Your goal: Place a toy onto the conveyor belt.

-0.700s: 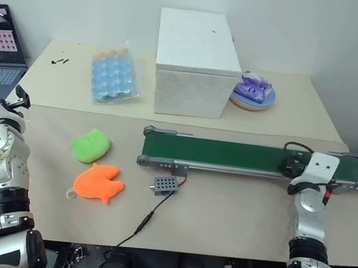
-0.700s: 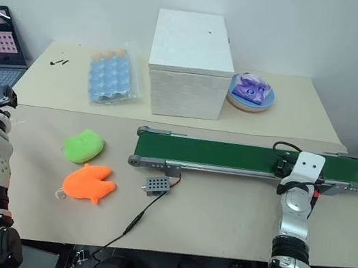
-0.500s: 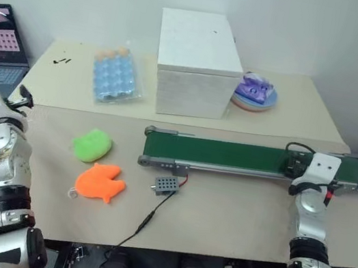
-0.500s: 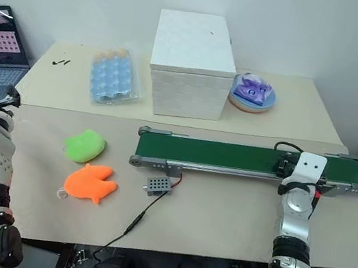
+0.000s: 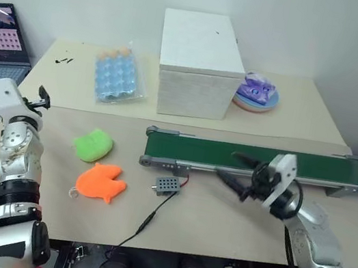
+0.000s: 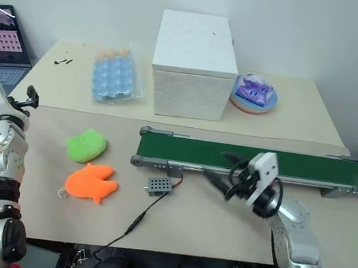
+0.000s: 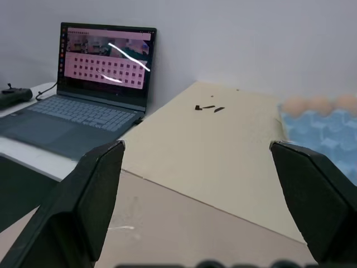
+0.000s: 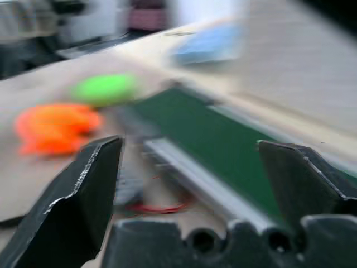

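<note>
Orange fish toy [image 5: 100, 182] flat on the desk [image 5: 220, 217], untouched, just in front of a lime green toy [image 5: 92, 144] and well to the left of the conveyor belt [image 5: 257, 160]. Belt empty of toys, running left to right across the middle of the desk, with a small grey box [image 5: 164, 185] wired just in front of its left end. Behind the belt, a white box [image 5: 198, 63]; to its left a blue egg tray [image 5: 114, 77], to its right a purple toy [image 5: 254, 88] on a stack of plates [image 5: 255, 104]. Right tool [image 5: 234, 167] hovering at the belt's front edge near its middle, pointing left, fingers spread wide, holding nothing. Left tool [image 7: 212, 195] raised at the desk's left edge, near a laptop [image 7: 83, 89], fingers wide apart and empty, well apart from the fish.
</note>
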Controlling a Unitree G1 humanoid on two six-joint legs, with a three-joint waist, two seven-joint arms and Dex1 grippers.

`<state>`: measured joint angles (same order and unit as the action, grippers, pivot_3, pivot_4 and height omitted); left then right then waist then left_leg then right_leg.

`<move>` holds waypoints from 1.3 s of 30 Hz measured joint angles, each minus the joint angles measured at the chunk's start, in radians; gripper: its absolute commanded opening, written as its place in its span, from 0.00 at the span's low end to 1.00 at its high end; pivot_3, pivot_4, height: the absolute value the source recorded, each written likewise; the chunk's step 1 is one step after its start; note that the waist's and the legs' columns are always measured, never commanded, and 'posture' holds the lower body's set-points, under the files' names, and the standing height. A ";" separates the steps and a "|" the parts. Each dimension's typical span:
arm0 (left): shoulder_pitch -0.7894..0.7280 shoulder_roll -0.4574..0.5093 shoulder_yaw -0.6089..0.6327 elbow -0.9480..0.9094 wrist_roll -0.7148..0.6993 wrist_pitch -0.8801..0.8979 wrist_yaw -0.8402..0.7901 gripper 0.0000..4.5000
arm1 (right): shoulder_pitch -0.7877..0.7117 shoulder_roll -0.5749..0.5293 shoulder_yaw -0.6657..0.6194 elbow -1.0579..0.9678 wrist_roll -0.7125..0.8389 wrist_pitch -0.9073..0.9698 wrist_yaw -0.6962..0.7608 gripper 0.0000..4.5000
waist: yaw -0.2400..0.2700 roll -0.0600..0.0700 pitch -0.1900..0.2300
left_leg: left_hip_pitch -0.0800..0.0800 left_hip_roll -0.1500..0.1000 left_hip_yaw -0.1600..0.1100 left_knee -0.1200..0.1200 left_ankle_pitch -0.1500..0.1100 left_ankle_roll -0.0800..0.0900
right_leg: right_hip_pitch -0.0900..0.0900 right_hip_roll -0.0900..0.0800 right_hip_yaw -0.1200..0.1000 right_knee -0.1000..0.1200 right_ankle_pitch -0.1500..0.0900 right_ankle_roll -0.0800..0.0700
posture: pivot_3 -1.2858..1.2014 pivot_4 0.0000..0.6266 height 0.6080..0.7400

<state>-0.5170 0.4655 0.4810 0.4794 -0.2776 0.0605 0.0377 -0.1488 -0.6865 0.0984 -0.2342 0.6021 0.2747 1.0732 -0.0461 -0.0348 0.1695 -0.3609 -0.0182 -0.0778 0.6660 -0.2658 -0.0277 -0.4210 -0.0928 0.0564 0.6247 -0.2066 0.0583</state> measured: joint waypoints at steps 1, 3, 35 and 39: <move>0.000 0.000 0.000 0.000 0.000 0.000 -0.003 0.99 | 0.005 -0.010 0.023 -0.025 0.008 0.016 0.042 1.00 | 0.002 -0.002 0.000 | 0.001 0.001 0.000 0.000 0.000 0.000 | 0.000 0.001 -0.001 0.000 0.000 0.000 | 0.52 0.24 1.00; 0.001 -0.001 -0.012 -0.001 0.000 0.000 -0.013 0.99 | 0.004 -0.019 0.075 -0.048 0.003 0.025 0.113 1.00 | 0.004 -0.002 0.000 | 0.001 0.000 0.000 0.001 0.000 0.000 | 0.001 0.000 -0.001 0.000 0.000 0.000 | 0.52 0.24 1.00; 0.879 -0.362 0.122 -0.709 -1.396 0.698 -0.092 0.99 | -0.061 0.081 0.153 0.090 -0.150 -0.027 0.219 1.00 | 0.026 -0.002 0.000 | 0.010 0.002 0.001 0.004 -0.003 0.004 | 0.013 0.001 -0.001 -0.002 -0.008 0.002 | 0.52 0.24 1.00; 0.920 -0.362 0.099 -0.736 -1.422 0.695 -0.069 0.99 | -0.061 0.080 0.121 0.090 -0.150 -0.027 0.192 1.00 | 0.030 -0.002 0.000 | 0.009 0.002 0.000 0.004 -0.004 0.003 | 0.013 0.000 -0.001 -0.002 -0.008 0.001 | 0.52 0.24 1.00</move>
<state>0.4029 0.1040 0.5796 -0.2566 -1.6996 0.7556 -0.0317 -0.2098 -0.6064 0.2195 -0.1443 0.4525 0.2473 1.2649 -0.0162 -0.0368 0.1691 -0.3519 -0.0165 -0.0775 0.6696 -0.2701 -0.0244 -0.4080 -0.0923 0.0552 0.6225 -0.2150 0.0589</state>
